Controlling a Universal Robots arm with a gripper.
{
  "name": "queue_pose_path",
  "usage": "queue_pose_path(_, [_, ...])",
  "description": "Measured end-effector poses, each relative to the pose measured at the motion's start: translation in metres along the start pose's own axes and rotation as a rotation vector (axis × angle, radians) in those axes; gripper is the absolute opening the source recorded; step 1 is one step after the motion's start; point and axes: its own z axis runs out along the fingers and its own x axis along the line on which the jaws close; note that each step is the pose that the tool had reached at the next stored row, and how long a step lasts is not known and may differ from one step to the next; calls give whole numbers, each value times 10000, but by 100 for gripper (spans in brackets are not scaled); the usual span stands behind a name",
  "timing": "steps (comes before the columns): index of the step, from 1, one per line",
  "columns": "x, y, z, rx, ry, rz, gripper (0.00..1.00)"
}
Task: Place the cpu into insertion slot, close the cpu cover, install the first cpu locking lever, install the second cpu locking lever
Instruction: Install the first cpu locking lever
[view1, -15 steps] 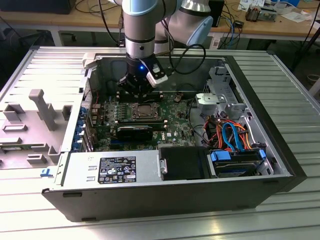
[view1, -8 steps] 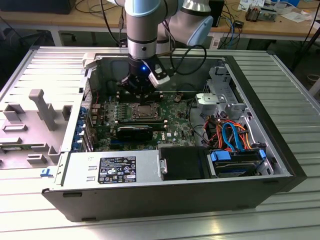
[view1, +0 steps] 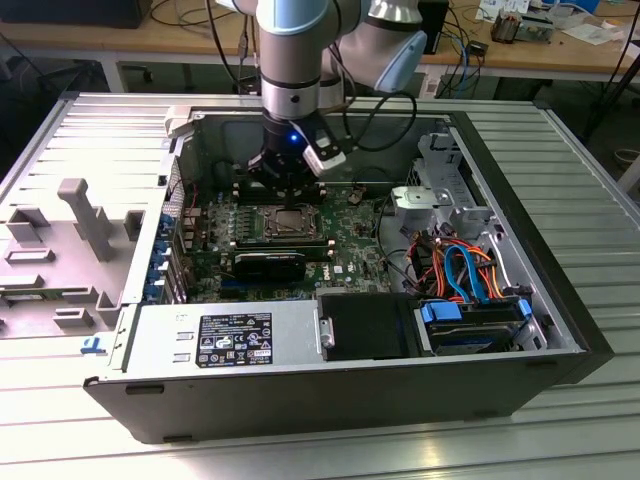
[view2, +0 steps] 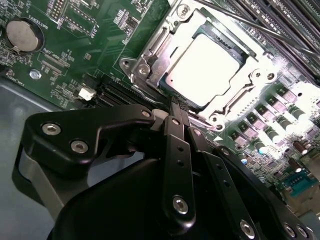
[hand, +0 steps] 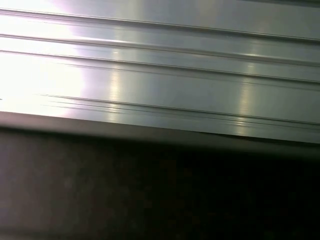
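Gleaming silvery cpu (view2: 206, 67) seated under closed cpu cover (view2: 150, 52).

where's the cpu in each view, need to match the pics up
Exterior view: the cpu sits mid-motherboard inside the open case, directly under the gripper.
Second wrist view: the cpu is the bright square framed by the cpu cover, just beyond the gripper.
First wrist view: ribbed metal panel, no cpu.
Shared landmark: the gripper beside the socket.

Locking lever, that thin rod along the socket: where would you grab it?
Probably mid-rod on the locking lever, coming from above with fingers across it: it is a slim straight wire lying low beside the cpu cover, with board parts close alongside.
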Motion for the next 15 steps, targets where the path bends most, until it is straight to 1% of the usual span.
queue_pose_path(3, [-40, -4, 4, 0, 0, 0, 11])
queue_pose_path(15, [-115, -12, 9, -1, 0, 0, 11])
